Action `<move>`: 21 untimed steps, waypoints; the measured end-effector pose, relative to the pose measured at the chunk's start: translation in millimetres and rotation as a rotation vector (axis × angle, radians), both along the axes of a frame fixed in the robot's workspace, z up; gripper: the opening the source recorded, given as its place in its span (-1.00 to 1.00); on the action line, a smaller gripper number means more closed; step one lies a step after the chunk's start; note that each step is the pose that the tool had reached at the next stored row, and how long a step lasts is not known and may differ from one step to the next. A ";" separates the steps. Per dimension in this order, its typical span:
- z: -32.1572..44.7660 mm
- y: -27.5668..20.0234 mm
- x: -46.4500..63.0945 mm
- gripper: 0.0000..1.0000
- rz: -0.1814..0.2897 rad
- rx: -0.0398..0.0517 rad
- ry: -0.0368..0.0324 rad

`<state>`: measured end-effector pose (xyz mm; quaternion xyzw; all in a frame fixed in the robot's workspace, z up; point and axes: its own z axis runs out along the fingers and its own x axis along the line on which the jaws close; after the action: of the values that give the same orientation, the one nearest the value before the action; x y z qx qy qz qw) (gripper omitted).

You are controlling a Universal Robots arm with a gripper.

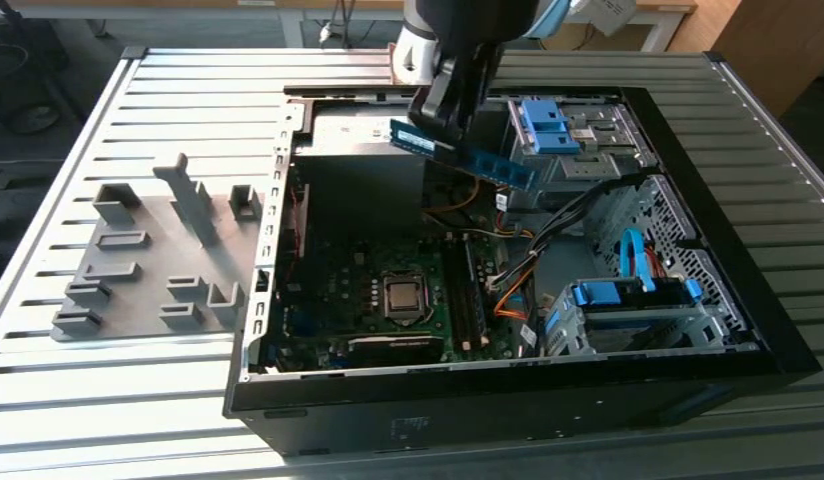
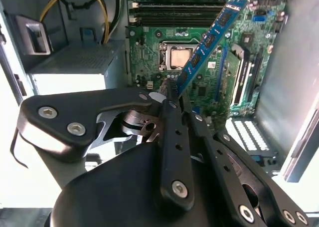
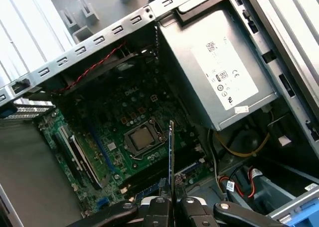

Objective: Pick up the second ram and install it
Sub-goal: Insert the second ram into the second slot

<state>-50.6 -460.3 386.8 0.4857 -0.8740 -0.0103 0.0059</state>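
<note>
- The open computer case [image 1: 772,330] lies on its side on a slatted metal table [image 1: 65,400], and it serves as the landmark here. Outside it, on the exterior view's left, sits a grey fixture plate [image 1: 145,270] with upright blocks.
- Inside the case, the green motherboard [image 1: 372,290] fills the floor. The grey power supply box [image 3: 219,72] sits at its far end, and the bare processor socket [image 3: 143,138] sits near the middle.
- The gripper [image 1: 446,125] hangs over the case, above the power supply end. Its fingers are closed tight on the second ram [image 1: 466,155] near its middle.
- Progress, as I judge it: the pick-up is done, since the stick is lifted clear of everything. The install is not, since the stick is still up in the air over the board and not seated in the long memory slots [image 2: 174,10] beside the socket.
- The second ram is a long, thin blue board with a row of dark chips and small white labels. In the second wrist view [image 2: 207,42] it juts out slanting from the fingertips. In the first wrist view [image 3: 171,152] it appears edge-on, as a thin line.
</note>
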 end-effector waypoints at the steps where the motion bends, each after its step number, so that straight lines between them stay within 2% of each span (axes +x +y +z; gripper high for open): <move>1: -0.2 0.0 0.0 -0.72 -0.015 0.0000 0.0000; 7: -1.2 0.0 0.0 -0.72 -0.100 -0.0001 0.0000; 21: -2.8 1.0 0.2 -0.72 -0.266 -0.0003 0.0000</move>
<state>-50.4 -459.2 384.1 0.3655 -0.9307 -0.0109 0.0046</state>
